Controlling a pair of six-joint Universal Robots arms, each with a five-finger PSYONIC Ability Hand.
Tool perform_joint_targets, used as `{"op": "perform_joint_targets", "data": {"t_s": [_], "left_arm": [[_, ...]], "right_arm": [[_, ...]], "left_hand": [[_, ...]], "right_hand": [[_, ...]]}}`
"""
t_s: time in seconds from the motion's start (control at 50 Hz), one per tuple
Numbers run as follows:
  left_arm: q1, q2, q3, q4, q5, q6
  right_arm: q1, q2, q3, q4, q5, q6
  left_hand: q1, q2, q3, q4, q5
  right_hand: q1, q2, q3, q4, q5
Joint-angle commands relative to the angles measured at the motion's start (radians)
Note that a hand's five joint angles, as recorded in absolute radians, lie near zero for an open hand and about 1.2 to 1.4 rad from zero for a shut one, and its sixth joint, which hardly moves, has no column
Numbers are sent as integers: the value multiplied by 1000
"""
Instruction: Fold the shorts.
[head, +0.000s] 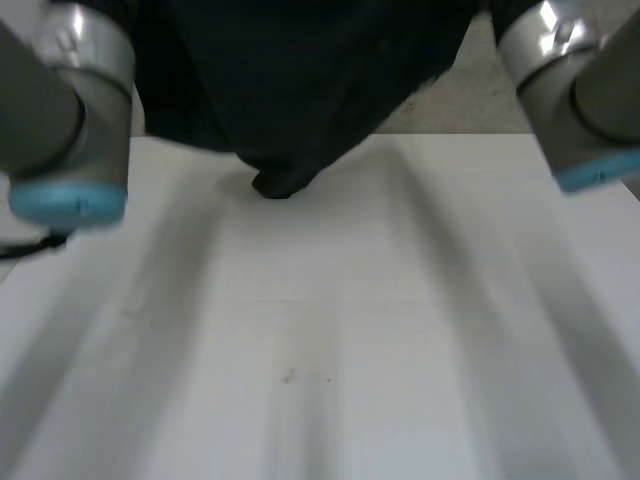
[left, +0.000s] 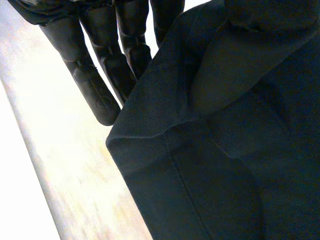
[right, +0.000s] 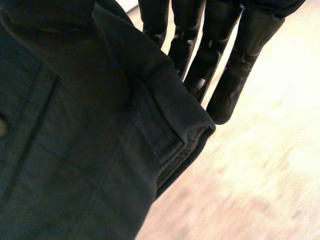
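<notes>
From the head view, the shorts (head: 300, 80) hung as a dark bunched mass at 12 o'clock, above the far edge of the white table (head: 320, 350). Their lowest tip touched the tabletop just left of centre, and the rest was lifted clear of it. The left arm (head: 60, 110) stood at 10 o'clock and the right arm (head: 580, 90) at 2 o'clock, one on each side of the cloth. A strip of grey wall showed beyond the table at 1 o'clock.

In the left wrist view, the left hand (left: 100, 75) had its fingers straight and close together, pointing upward, away from the table. The dark cloth lay against the fingers and covered those nearest the thumb. The thumb sat on the outer face of the fabric, so the cloth was pinched between thumb and fingers. A stitched seam ran down from a folded corner that hung just beside the fingertips.

In the right wrist view, the right hand (right: 225, 65) mirrored this. Its fingers were straight and its thumb pressed onto the cloth, nipping an edge of the shorts. A thick, doubled hem corner hung just beside the fingertips, above the table.
</notes>
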Motion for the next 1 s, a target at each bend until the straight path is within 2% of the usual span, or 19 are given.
{"op": "perform_joint_targets", "data": {"t_s": [0.02,0.12,0.26,0.4,0.5,0.58,0.72,0.82,0.9,0.98,1.0], "left_arm": [[1,44,-447,-1,61,4],[-6,47,-645,-12,135,17],[1,146,-807,-118,141,86],[-4,284,-890,-362,142,191],[-10,396,-933,-584,158,313],[-12,442,-967,-656,161,384],[-6,432,-1001,-571,185,387],[-15,415,-1005,-589,179,407],[-16,404,-970,-595,176,438],[-13,354,-871,-517,182,508],[-15,309,-817,-459,179,531]], "right_arm": [[-4,-35,357,187,-74,-39],[-4,-35,566,374,-86,-206],[-15,-84,735,429,-74,-365],[-44,-222,815,609,-86,-435],[-44,-285,845,848,-105,-570],[-49,-313,882,981,-99,-667],[-69,-327,956,1020,-105,-716],[-69,-327,962,1087,-114,-719],[-67,-328,914,1114,-114,-724],[-73,-316,792,1048,-115,-678],[-73,-308,769,1020,-112,-659]], "left_hand": [[262,200,210,201,242],[262,200,210,201,242],[262,200,210,201,242],[262,200,210,201,242],[262,200,210,201,242],[262,200,210,201,242],[262,200,210,201,242],[262,200,210,201,242],[262,200,210,201,242],[262,200,210,201,242],[262,200,210,201,242]], "right_hand": [[417,226,219,205,253],[417,226,219,205,253],[417,226,219,205,253],[417,226,219,205,253],[417,226,219,205,253],[417,226,219,205,253],[417,226,219,205,253],[417,226,219,205,253],[417,226,219,205,253],[417,226,219,205,253],[417,226,219,205,253]]}}
